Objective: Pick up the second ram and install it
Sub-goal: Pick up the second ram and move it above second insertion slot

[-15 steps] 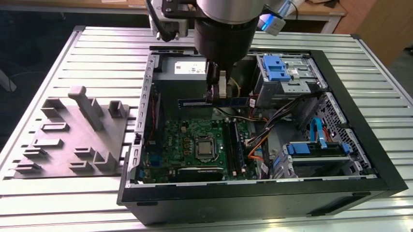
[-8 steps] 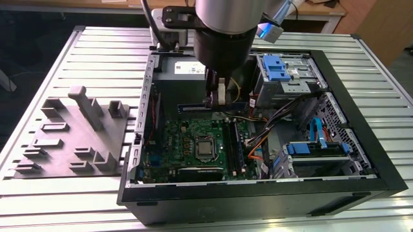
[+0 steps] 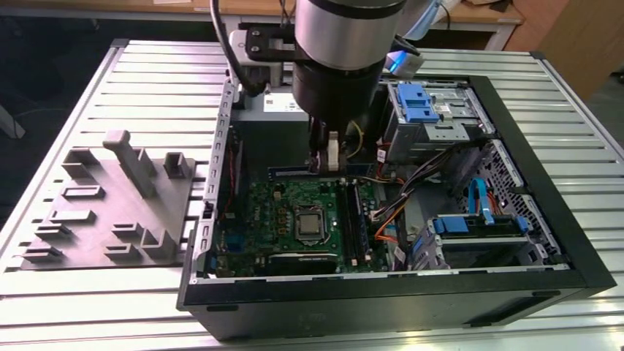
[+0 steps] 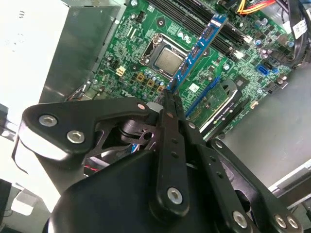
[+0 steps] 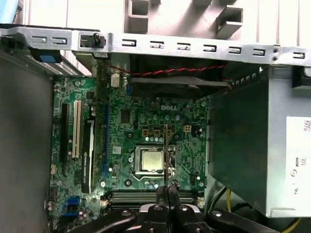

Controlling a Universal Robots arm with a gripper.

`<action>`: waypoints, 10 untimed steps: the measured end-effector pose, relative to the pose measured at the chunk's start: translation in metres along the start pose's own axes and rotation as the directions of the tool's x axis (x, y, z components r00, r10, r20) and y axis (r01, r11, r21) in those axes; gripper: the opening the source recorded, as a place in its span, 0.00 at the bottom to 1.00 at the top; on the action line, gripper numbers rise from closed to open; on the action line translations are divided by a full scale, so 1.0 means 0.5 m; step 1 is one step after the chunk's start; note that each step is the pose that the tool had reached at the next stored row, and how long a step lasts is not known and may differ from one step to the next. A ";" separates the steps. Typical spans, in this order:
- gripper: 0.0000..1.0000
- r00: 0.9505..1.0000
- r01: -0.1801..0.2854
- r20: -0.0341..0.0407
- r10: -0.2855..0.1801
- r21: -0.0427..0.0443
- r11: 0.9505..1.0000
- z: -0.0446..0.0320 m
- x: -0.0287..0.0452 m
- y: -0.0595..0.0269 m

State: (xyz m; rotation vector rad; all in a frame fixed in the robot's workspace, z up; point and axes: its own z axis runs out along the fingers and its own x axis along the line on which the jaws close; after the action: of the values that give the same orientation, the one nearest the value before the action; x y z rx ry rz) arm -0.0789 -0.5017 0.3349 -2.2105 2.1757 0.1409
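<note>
The open computer case [image 3: 390,289] is lying on the bench [image 3: 146,95]. Above its motherboard [image 5: 126,131], the end effector [image 4: 167,99] is clenching the second ram [image 4: 201,43]. The pickup looks done, with the ram not yet seated in the motherboard's memory slots [image 5: 126,196].

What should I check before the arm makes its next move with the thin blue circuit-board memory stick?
1. Grip: ok. The gripper is shut on the middle of the thin blue memory stick.
2. Stick not seated: ok. It hangs above the green motherboard.
3. Alignment: not ok. In the first wrist view the stick runs across the long black slots, not along them.
4. Slot empty, latches open: cannot tell.
5. Clearance: ok. In the exterior view the orange cables lie apart from the gripper.
</note>
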 end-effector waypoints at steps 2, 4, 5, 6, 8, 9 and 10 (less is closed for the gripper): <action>0.11 1.000 0.000 0.000 0.000 -0.004 1.000 0.006 0.001 0.000; 0.11 1.000 -0.001 -0.001 0.001 -0.008 1.000 0.012 0.002 0.000; 0.11 1.000 -0.001 -0.001 0.001 -0.009 1.000 0.015 0.002 0.000; 0.11 1.000 -0.001 -0.001 0.001 -0.010 1.000 0.018 0.002 0.000; 0.11 1.000 -0.001 -0.001 0.001 -0.011 1.000 0.020 0.003 0.000; 0.11 1.000 -0.001 -0.001 0.001 -0.011 1.000 0.020 0.003 0.000; 0.11 1.000 -0.001 -0.001 0.001 -0.011 1.000 0.021 0.003 0.000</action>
State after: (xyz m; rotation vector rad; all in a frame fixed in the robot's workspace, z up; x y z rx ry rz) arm -0.0792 -0.5021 0.3242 -2.2155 2.1819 0.1529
